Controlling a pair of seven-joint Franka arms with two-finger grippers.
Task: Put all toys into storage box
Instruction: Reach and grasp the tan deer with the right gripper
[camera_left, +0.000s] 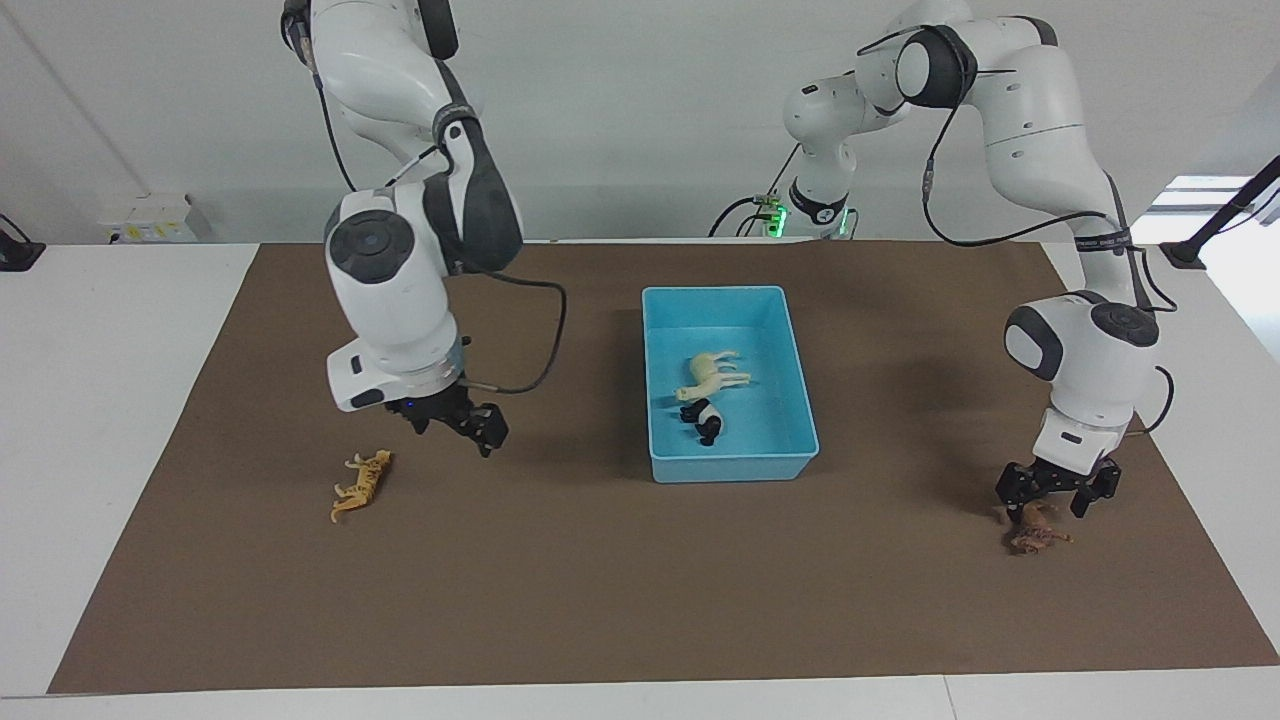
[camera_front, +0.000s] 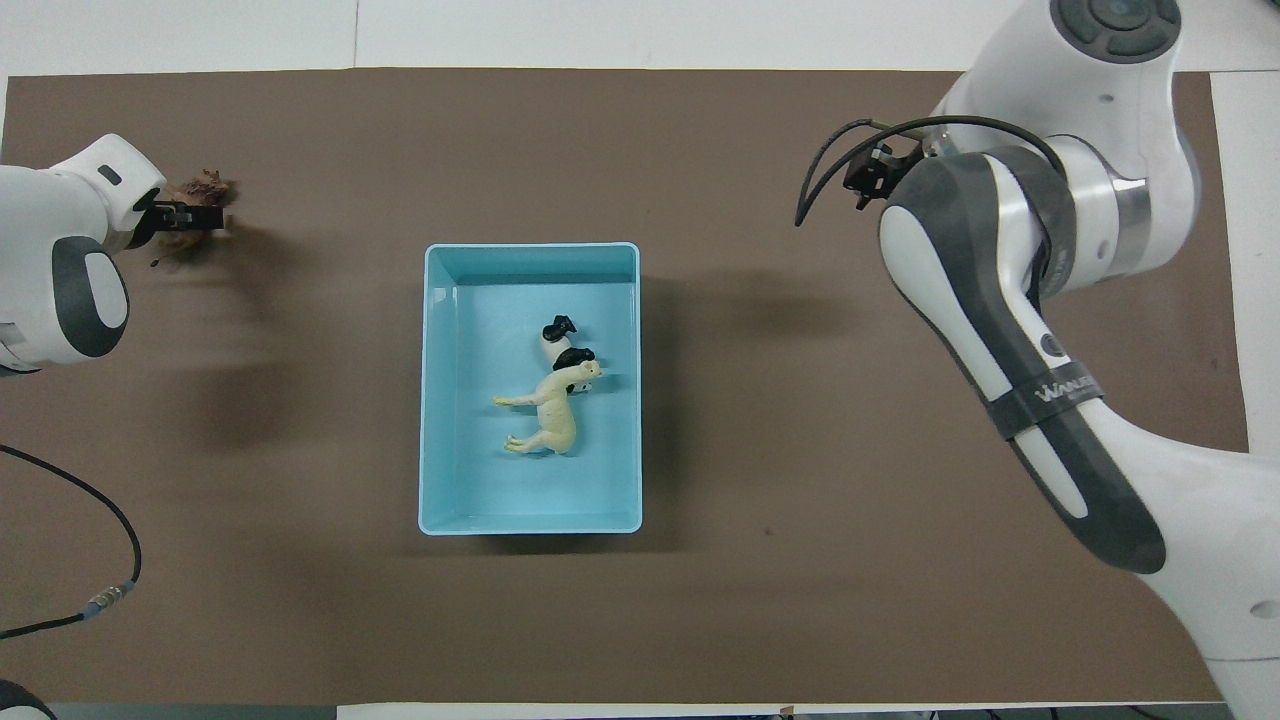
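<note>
The light blue storage box (camera_left: 730, 466) stands mid-table, also in the overhead view (camera_front: 430, 400). A cream horse (camera_left: 708, 375) (camera_front: 555, 420) and a black-and-white panda (camera_left: 705, 418) (camera_front: 560, 338) lie inside it. An orange striped tiger (camera_left: 362, 484) lies on the mat toward the right arm's end; the right arm hides it in the overhead view. My right gripper (camera_left: 458, 432) hangs open and empty just beside the tiger. A dark brown animal (camera_left: 1035, 532) (camera_front: 203, 185) lies toward the left arm's end. My left gripper (camera_left: 1046, 500) (camera_front: 185, 215) is open, low over it, fingers straddling it.
A brown mat (camera_left: 600, 580) covers the white table. A black cable (camera_front: 90, 540) hangs in a loop from the left arm. A black stand (camera_left: 1200, 240) sits at the table's edge by the left arm.
</note>
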